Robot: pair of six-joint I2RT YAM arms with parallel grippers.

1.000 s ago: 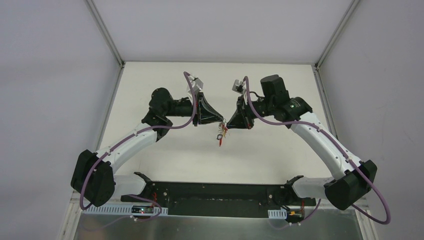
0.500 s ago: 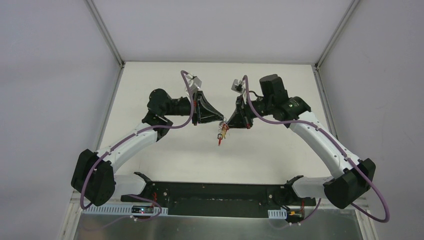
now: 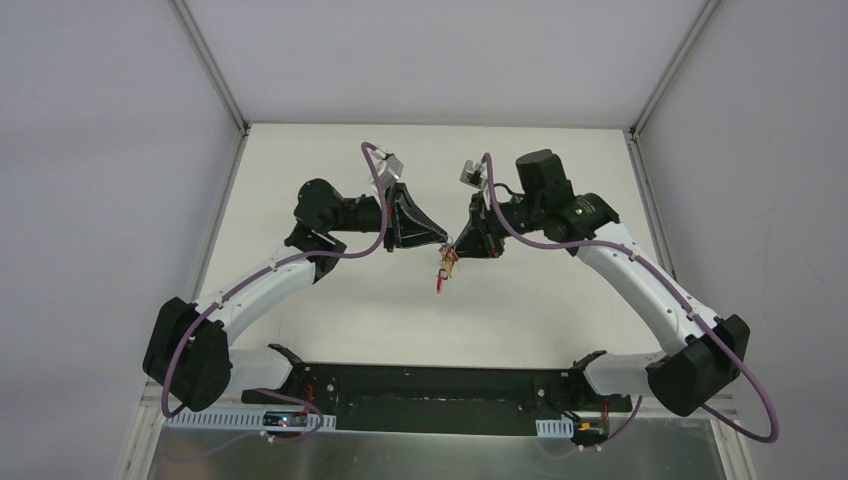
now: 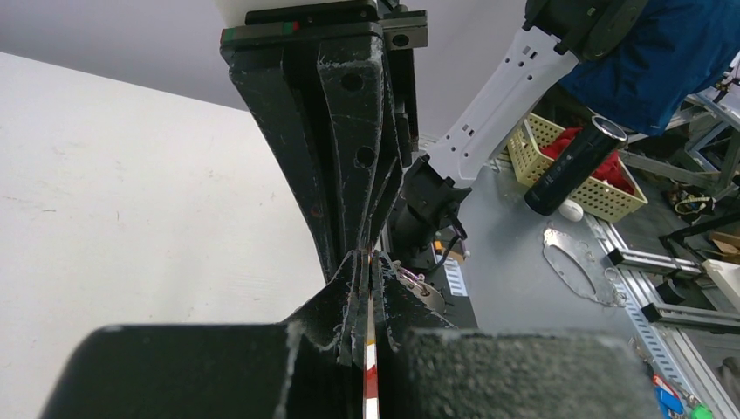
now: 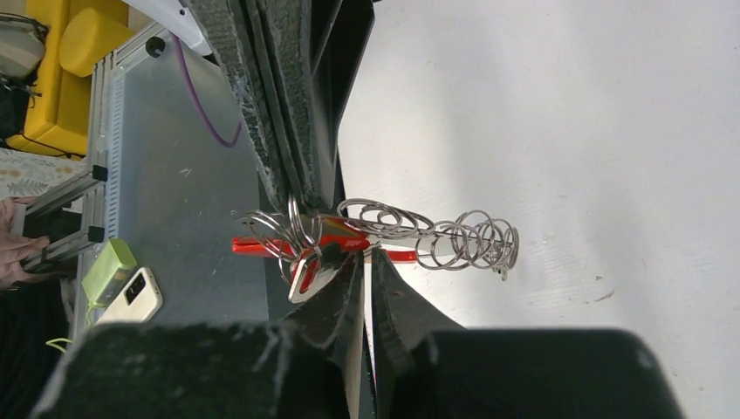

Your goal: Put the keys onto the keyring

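My two grippers meet tip to tip above the middle of the table. The keyring (image 3: 441, 278) hangs between them. In the right wrist view its red arc (image 5: 257, 246) lies edge-on as a bar with several silver rings (image 5: 462, 240) on it. My right gripper (image 5: 367, 258) is shut on the red arc. A silver key (image 5: 304, 278) with red at its head rests against its left finger. My left gripper (image 4: 367, 260) is shut on a thin ring of a key. A silver key (image 4: 421, 290) shows beside its tips. My left gripper's fingers (image 5: 284, 131) reach in from the side.
The white table top (image 3: 330, 300) lies under the bunch. The black base frame (image 3: 430, 385) and a grey metal bench (image 5: 174, 175) are at the near edge. Grey walls enclose the left, right and far sides.
Both grippers have stayed together and shifted only slightly. The hanging bunch has risen a little with them.
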